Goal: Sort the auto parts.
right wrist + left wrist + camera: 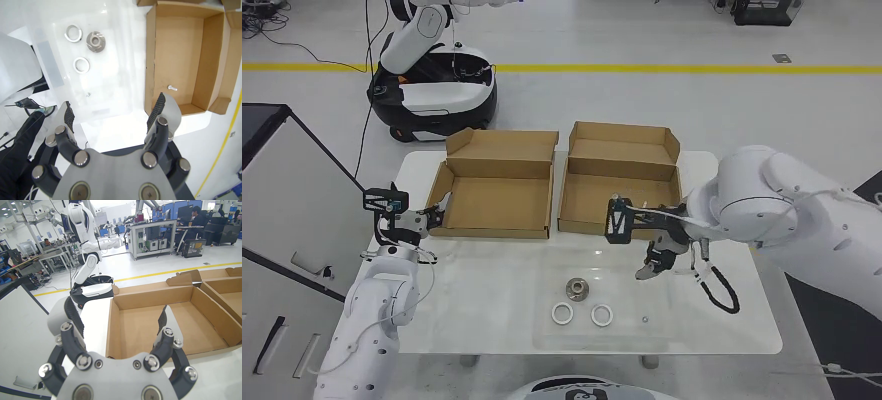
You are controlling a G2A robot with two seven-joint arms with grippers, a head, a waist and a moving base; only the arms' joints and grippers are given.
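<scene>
Cardboard surrounds one part: a bolt point(172, 88) lies in the right box point(150, 56), while a flanged hub point(95, 41), a ring point(73, 33), a second ring point(81, 65) and a small nut point(88, 94) sit on the white table point(492, 300). Over the table just beside that box, the right gripper point(114, 99) has its fingers spread wide and empty. The left gripper point(117, 303), equally wide and empty, is at the left box's point(113, 332) outer wall.

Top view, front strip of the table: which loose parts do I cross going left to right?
left ring → flanged hub, lying a little farther back → right ring → small nut
</scene>
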